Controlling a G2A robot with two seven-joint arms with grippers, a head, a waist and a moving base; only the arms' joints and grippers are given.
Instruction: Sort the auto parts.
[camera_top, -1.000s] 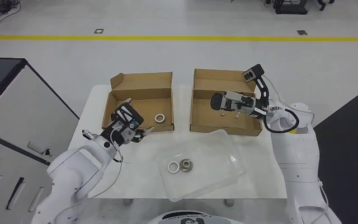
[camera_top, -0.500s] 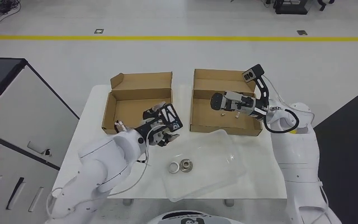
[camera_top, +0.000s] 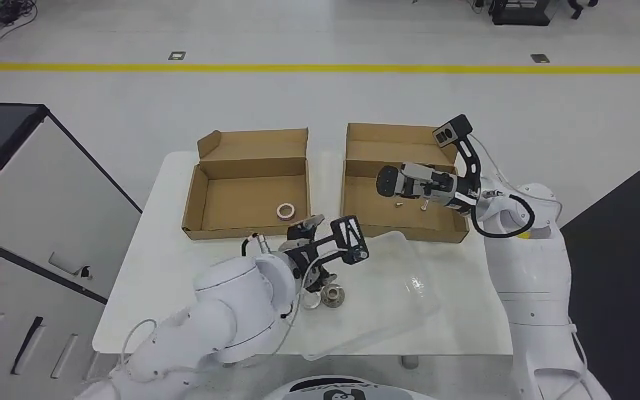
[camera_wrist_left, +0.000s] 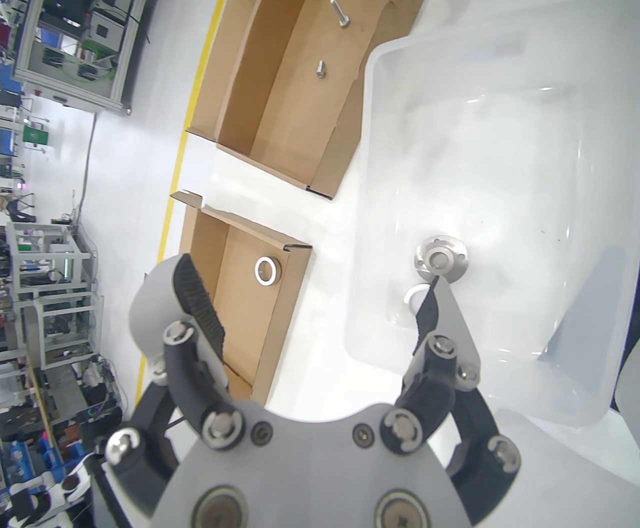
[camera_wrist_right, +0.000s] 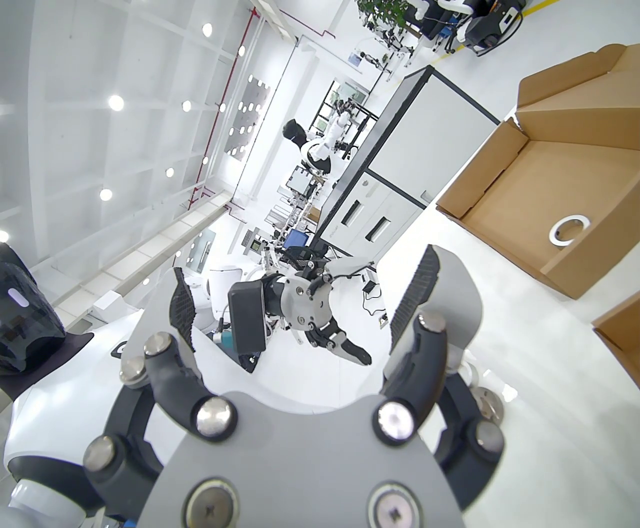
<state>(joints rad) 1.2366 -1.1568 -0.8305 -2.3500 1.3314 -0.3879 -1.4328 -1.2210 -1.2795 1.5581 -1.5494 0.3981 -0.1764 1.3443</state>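
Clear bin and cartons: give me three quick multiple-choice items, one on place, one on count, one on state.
1. The metal flange lies: A in the right carton; B in the clear bin; C on bare table.
2. Parts in the left carton: A one; B three; C none.
3. The left pincer is: A shut on a bolt; B shut on the flange; C open, empty.

B: it sits on the bin's floor. A: a lone white ring lies on the cardboard. C: its jaws stand apart with nothing between.
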